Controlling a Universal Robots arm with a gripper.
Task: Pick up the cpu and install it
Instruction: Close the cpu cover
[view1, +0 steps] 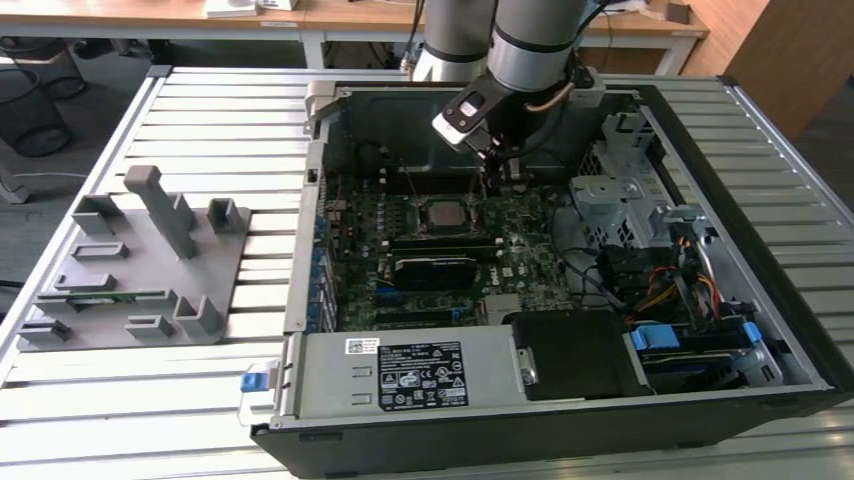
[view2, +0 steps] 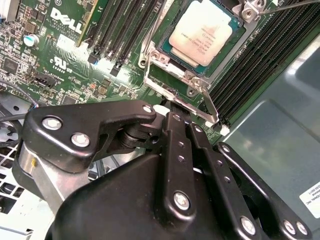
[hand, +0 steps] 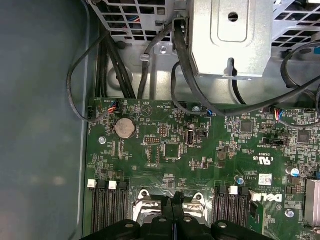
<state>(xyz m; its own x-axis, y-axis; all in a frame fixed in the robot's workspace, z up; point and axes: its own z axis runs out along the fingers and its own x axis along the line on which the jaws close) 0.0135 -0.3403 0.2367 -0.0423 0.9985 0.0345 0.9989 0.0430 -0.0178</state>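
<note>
The cpu (view1: 445, 212) lies flat in the motherboard's socket inside the open computer case, silver top up. In the second wrist view the cpu (view2: 202, 32) sits within the metal socket frame (view2: 200, 87), nothing covering its top. My gripper (view1: 505, 178) hangs just to the exterior view's right of the socket, low over the board. In the second wrist view my gripper (view2: 167, 106) has its black fingers pressed together, tips at the frame's edge and beside the chip. Seen from the first wrist view, my gripper (hand: 173, 197) is shut with nothing between the fingers.
A grey fixture block (view1: 134, 270) with slots and posts stands on the slatted table at the exterior view's left. Memory slots (view2: 120, 30) flank the socket. A metal drive cage (view1: 614, 190), cable bundles (view1: 667, 290) and a power supply (view1: 414, 370) crowd the case.
</note>
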